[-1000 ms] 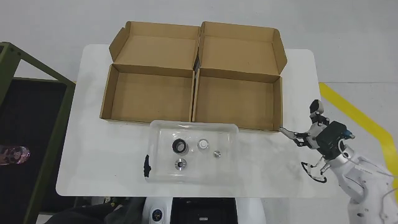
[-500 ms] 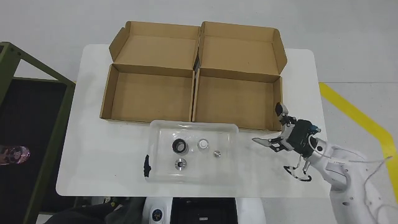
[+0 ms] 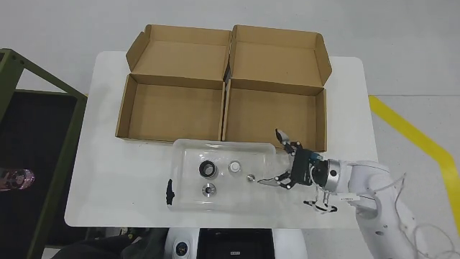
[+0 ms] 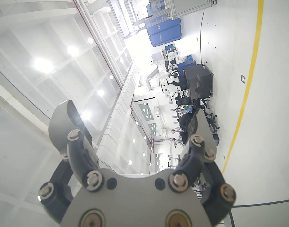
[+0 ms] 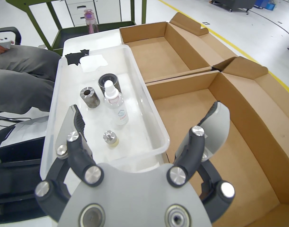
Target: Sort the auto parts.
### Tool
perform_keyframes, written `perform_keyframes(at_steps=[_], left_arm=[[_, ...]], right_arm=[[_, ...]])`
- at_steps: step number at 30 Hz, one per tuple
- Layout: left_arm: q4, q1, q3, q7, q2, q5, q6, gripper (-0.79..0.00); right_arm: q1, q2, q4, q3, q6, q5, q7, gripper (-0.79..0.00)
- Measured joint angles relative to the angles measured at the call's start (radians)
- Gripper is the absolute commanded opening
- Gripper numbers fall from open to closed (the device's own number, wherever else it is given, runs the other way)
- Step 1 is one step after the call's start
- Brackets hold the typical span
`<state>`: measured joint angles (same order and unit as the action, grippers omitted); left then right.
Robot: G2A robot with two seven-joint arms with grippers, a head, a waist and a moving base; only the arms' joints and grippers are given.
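A clear plastic tray (image 3: 224, 146) at the table's front middle holds a black cylinder (image 3: 208, 169), a white spray bottle (image 3: 235, 166), a grey metal cylinder (image 3: 208, 190) and a small metal fitting (image 3: 251, 178). My right gripper (image 3: 269, 157) hangs open at the tray's right end, with nothing between its fingers. In the right wrist view the gripper (image 5: 146, 109) spans the tray rim (image 5: 139, 76), with the fitting (image 5: 110, 138) nearest, then the bottle (image 5: 117, 106) and both cylinders (image 5: 89, 97). My left gripper (image 4: 131, 108) is open and points up into the room.
Two open cardboard boxes sit side by side behind the tray, the left box (image 3: 172, 111) and the right box (image 3: 273, 119), both with lids folded back. A green cart (image 3: 21, 115) stands left of the table. A small black scrap (image 3: 169, 191) lies by the tray's left end.
My right arm has swung left from the table's right edge to the tray's right end, its gripper staying open. The parts in the tray have not moved.
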<state>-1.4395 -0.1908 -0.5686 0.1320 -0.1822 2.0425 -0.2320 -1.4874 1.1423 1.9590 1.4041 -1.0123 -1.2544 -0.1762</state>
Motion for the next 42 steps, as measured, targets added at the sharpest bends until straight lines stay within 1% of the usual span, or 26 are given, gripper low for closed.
perform_keyframes(at_steps=[8,17,26,38,39,42], left_arm=[[0.0,0.0,0.0,0.0,0.0,0.0,0.0,0.0],[0.0,0.0,0.0,0.0,0.0,0.0,0.0,0.0],[0.0,0.0,0.0,0.0,0.0,0.0,0.0,0.0],[0.0,0.0,0.0,0.0,0.0,0.0,0.0,0.0],[0.0,0.0,0.0,0.0,0.0,0.0,0.0,0.0],[0.0,0.0,0.0,0.0,0.0,0.0,0.0,0.0]], right_arm=[[0.065,-0.006,0.032,-0.126,0.0,0.045,-0.131,0.0],[0.147,-0.002,0.0,-0.253,0.026,0.055,-0.226,0.0],[0.194,0.003,-0.049,-0.344,0.062,0.039,-0.265,0.0],[0.239,0.005,-0.115,-0.4,0.114,0.003,-0.281,0.0],[0.242,0.005,-0.12,-0.402,0.118,-0.001,-0.282,-0.025],[0.252,0.005,-0.132,-0.407,0.129,-0.012,-0.287,-0.166]])
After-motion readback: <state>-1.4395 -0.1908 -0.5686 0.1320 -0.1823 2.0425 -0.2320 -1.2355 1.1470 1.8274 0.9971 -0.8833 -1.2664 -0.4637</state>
